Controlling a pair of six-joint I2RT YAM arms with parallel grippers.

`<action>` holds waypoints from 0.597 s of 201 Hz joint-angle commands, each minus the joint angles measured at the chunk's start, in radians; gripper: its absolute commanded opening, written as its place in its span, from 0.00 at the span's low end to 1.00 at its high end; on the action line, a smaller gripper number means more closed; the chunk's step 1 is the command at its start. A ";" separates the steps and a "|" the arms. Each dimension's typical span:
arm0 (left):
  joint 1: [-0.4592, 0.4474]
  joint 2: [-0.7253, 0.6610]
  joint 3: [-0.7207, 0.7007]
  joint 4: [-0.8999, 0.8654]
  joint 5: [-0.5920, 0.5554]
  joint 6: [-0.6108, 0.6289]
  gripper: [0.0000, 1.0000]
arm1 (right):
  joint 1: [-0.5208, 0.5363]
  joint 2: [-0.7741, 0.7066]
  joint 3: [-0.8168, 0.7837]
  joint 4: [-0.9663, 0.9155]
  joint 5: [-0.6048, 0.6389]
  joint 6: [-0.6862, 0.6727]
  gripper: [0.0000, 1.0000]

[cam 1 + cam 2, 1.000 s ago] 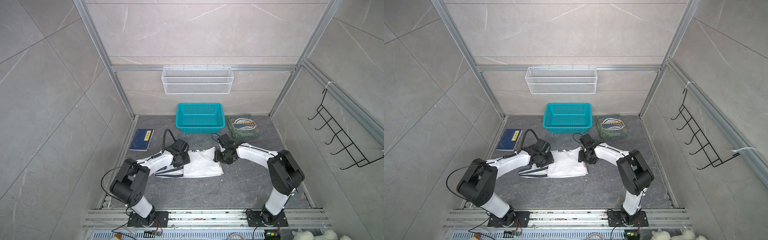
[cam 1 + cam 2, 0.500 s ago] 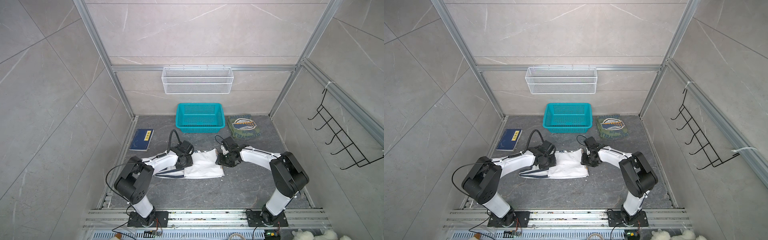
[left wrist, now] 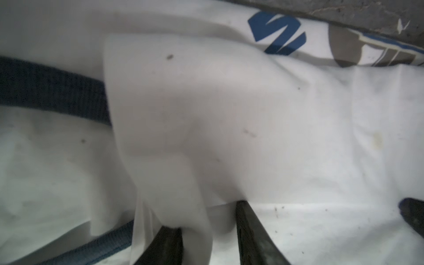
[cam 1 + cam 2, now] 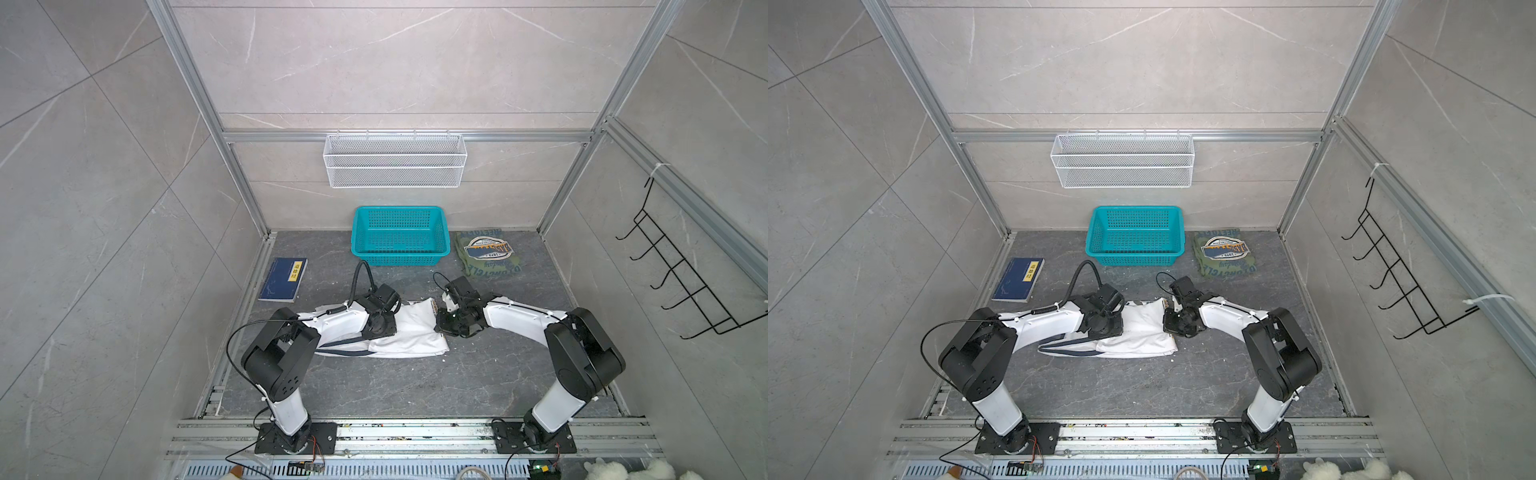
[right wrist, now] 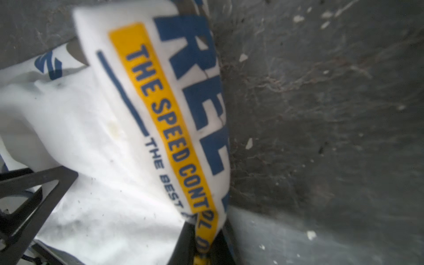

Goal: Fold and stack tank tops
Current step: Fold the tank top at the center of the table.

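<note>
Taking stock, we judge the job to be a little past halfway. The olive tank top (image 4: 488,255) lies folded into a compact square at the back of the table (image 4: 415,386), just beside the teal basket (image 4: 399,257), badge print facing up, with neither arm near it. That one looks finished, and it marks the likely spot for the stack.

The white tank top (image 4: 415,332) sits mid-table between the two arms, gathered into a rough band with its navy trim (image 4: 345,353) trailing out on the left arm's side. We read it as partly folded, not yet squared.

The right gripper (image 5: 204,241) is clamped on the white top's printed edge: in the right wrist view the yellow lettered strip runs straight down into the closed jaws, and the cloth beside it rises off the dark surface. The left gripper (image 3: 207,220) rests low on the same garment, its fingers (image 3: 250,231) standing part-way apart with a raised flap of white cloth running down toward them. We cannot tell whether that flap is truly pinched.

What remains, as we see it: fold the white top over, tidy it, then carry it onto the olive one.
</note>
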 commanded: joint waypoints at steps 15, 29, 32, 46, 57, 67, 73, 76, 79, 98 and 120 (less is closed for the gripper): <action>-0.076 0.064 0.055 0.061 0.066 -0.062 0.39 | -0.006 -0.134 0.074 -0.216 0.165 -0.070 0.01; -0.114 0.091 0.084 0.076 0.065 -0.081 0.39 | -0.011 -0.174 0.096 -0.289 0.209 -0.089 0.00; -0.121 0.099 0.092 0.076 0.065 -0.085 0.39 | -0.013 -0.183 0.102 -0.302 0.215 -0.094 0.00; -0.154 0.123 0.123 0.099 0.077 -0.104 0.39 | -0.024 -0.218 0.133 -0.377 0.244 -0.115 0.00; -0.178 0.136 0.142 0.125 0.092 -0.121 0.38 | -0.035 -0.251 0.160 -0.436 0.266 -0.132 0.00; -0.193 0.141 0.160 0.139 0.102 -0.134 0.38 | -0.043 -0.279 0.190 -0.488 0.286 -0.150 0.00; -0.198 0.139 0.165 0.146 0.104 -0.138 0.38 | -0.048 -0.295 0.211 -0.516 0.295 -0.162 0.00; -0.201 0.133 0.166 0.152 0.105 -0.140 0.38 | -0.050 -0.302 0.223 -0.531 0.298 -0.170 0.00; -0.203 0.129 0.165 0.157 0.105 -0.143 0.38 | -0.051 -0.308 0.235 -0.545 0.296 -0.177 0.00; -0.207 0.076 0.145 0.188 0.112 -0.151 0.38 | -0.055 -0.322 0.326 -0.637 0.282 -0.222 0.00; -0.205 -0.022 0.096 0.193 0.071 -0.150 0.40 | -0.055 -0.320 0.430 -0.723 0.279 -0.248 0.00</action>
